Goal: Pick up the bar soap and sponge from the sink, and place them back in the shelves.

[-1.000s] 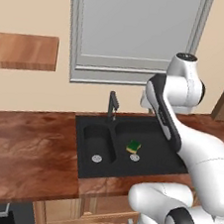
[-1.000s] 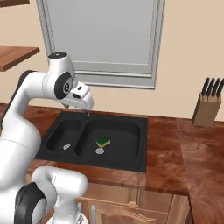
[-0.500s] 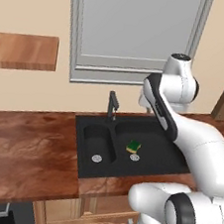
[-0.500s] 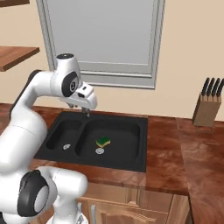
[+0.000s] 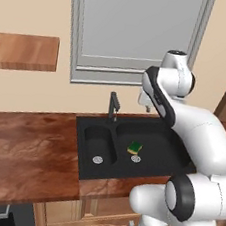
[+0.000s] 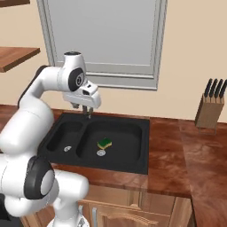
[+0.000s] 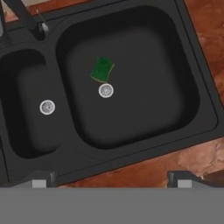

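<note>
Over the black double-basin sink (image 7: 205,87) I see my two-finger gripper (image 7: 111,178) spread wide and empty, above the yellow-and-green sponge (image 7: 102,70).

Matt black sink (image 7: 199,103), shiny metal drains (image 7: 106,90), glossy wooden counter (image 5: 24,149)

Yellow sponge (image 7: 102,69) with dark green scrub top up, flat in large bowl of black double-basin sink (image 7: 131,144), just beside round silver drain.
</note>
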